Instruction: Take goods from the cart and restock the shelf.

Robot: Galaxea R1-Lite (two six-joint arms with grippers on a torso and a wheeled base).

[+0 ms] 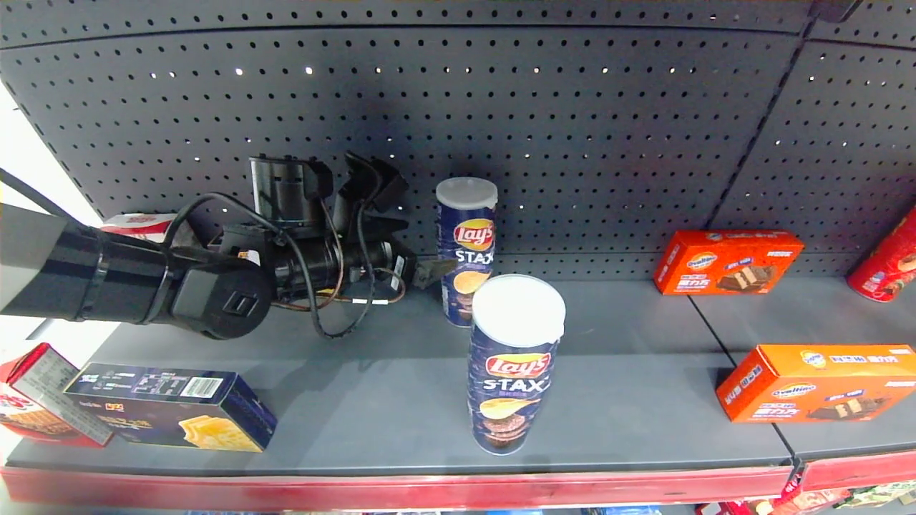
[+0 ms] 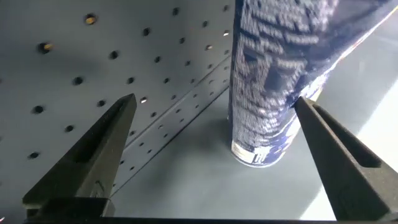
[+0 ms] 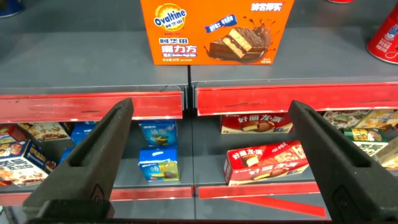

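Observation:
Two tall dark blue chips cans with white lids stand on the grey shelf (image 1: 630,372). The rear can (image 1: 466,250) is near the pegboard and the front can (image 1: 512,365) is nearer the shelf edge. My left arm comes in from the left, and my left gripper (image 1: 433,272) sits just left of the rear can. In the left wrist view the left gripper (image 2: 216,102) is open, and the rear can (image 2: 273,81) stands upright just beyond its fingertips, not gripped. My right gripper (image 3: 211,104) is open and holds nothing, facing the shelf front below an orange box (image 3: 214,31).
Two orange boxes (image 1: 726,261) (image 1: 816,383) lie on the right of the shelf, with a red can (image 1: 887,261) at the far right. A dark blue box (image 1: 172,408) and a red box (image 1: 43,397) lie front left. Lower shelves (image 3: 261,158) hold packaged goods.

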